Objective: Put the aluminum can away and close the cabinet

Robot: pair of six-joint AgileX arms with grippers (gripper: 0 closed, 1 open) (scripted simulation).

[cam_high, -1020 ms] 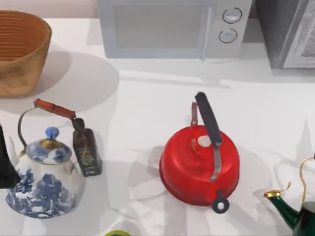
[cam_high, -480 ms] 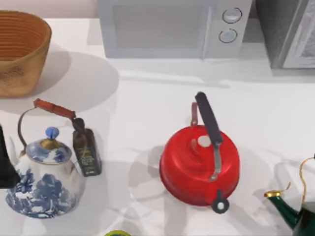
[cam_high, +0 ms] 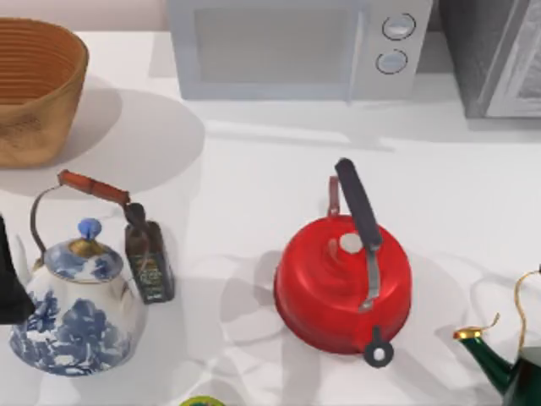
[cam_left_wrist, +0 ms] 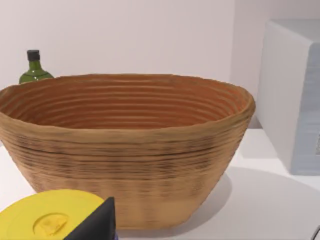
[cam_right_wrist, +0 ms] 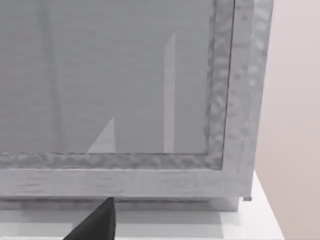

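Cabinet (cam_right_wrist: 125, 100) facing right gripper (cam_right_wrist: 95, 222), wicker basket (cam_left_wrist: 125, 145) before left gripper (cam_left_wrist: 97, 225), grip states unclear

Shadows on tabletop (cam_high: 254, 152): soft patches lower right, between red kettle (cam_high: 342, 283) and green kettle (cam_high: 516, 359), have shifted and thinned across the three top views. Objects: no displacement recorded.

Red kettle (cam_high: 342, 283), blue-and-white floral teapot (cam_high: 74, 309), tan ribbed basket (cam_high: 34, 89), grey cabinet (cam_high: 499, 55).
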